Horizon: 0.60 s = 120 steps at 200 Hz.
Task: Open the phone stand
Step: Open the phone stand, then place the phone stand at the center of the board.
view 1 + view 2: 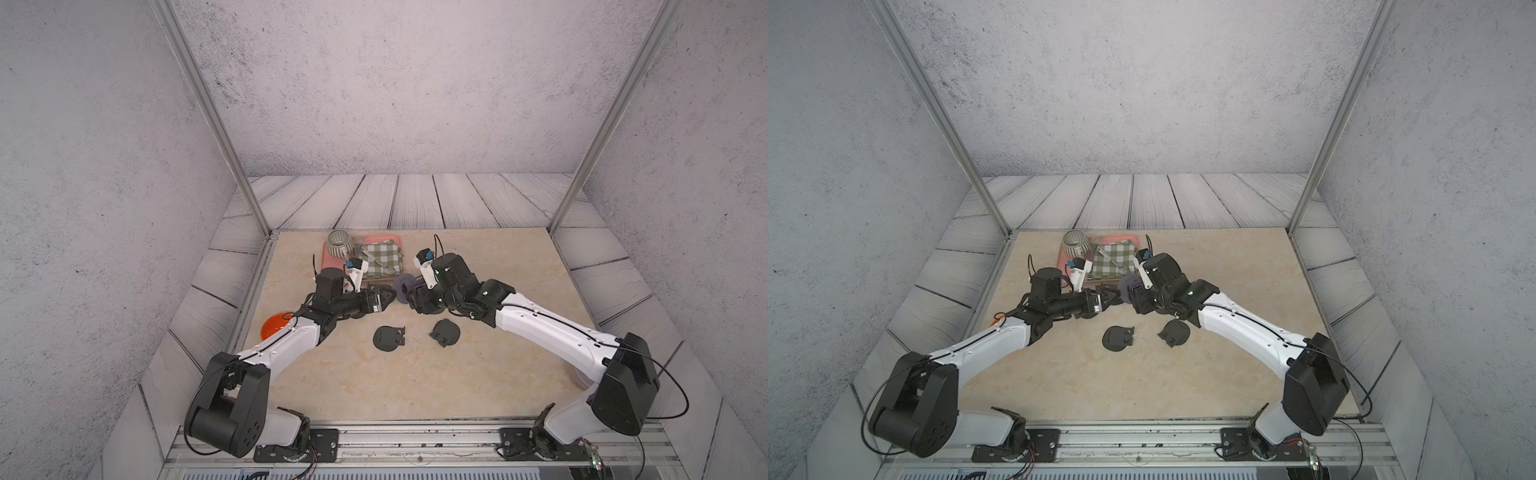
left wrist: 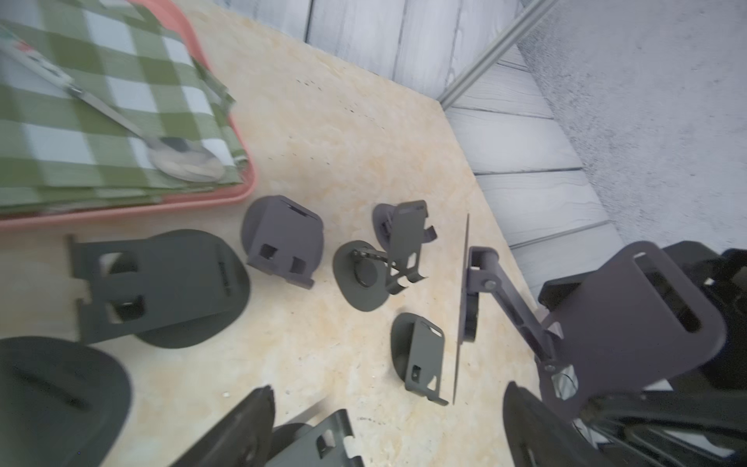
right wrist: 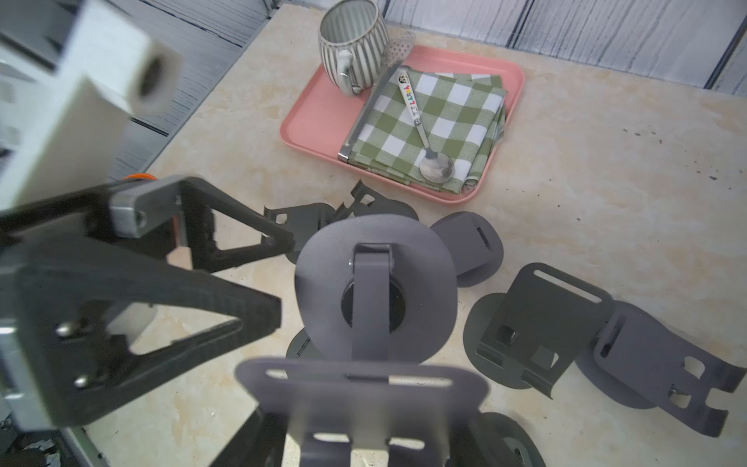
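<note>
Left gripper (image 3: pixel 279 277) stands with its jaws spread wide and holds nothing, its tips just beside the round base of the phone stand (image 3: pixel 376 295). That stand is up off the table, unfolded, its slotted plate clamped in the right gripper (image 1: pixel 415 301).

Both arms reach in from the near rail with elbows out to the sides. Their forearms converge at mid-table, so the grippers point at each other roughly level.

Other stands (image 3: pixel 537 323) lie scattered on the table (image 1: pixel 519 270) under and near the grippers. Just behind them sits a pink tray (image 3: pixel 319 117) with a checked cloth (image 3: pixel 436 117), spoon (image 3: pixel 434 165) and striped mug (image 3: pixel 351 40). An orange dish (image 1: pixel 274 326) shows by the table's left edge under the left arm. Open marble runs toward the right edge and the near rail.
</note>
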Each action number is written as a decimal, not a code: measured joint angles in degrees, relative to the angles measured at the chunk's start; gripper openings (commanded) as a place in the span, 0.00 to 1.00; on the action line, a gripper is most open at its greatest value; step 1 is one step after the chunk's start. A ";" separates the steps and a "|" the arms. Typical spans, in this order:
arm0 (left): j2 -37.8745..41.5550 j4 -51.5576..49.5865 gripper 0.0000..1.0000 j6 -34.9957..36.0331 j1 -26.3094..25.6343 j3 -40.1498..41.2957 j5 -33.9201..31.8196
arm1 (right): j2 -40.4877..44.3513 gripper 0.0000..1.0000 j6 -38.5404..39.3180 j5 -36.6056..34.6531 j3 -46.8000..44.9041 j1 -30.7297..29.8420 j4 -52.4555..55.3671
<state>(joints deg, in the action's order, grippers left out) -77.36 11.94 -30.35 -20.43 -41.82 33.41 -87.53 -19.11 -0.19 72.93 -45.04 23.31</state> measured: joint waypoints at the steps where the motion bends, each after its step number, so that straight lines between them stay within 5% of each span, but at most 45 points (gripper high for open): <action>1: 0.13 -0.17 0.98 0.11 0.00 0.00 -0.17 | -0.17 0.56 -0.04 -0.09 0.11 0.00 0.13; 62: 11.08 -10.60 0.98 3.23 0.00 3.87 -18.10 | -7.30 0.56 -3.37 -2.36 5.75 0.00 6.16; 120: 17.62 -12.83 0.98 4.48 0.00 7.74 -25.00 | -13.38 0.56 -6.54 -3.58 11.32 0.00 10.64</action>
<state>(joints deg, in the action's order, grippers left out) -59.75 -0.89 -25.87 -20.43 -34.09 8.40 -100.90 -25.65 -3.77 84.25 -45.04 33.95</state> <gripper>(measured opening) 0.984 0.620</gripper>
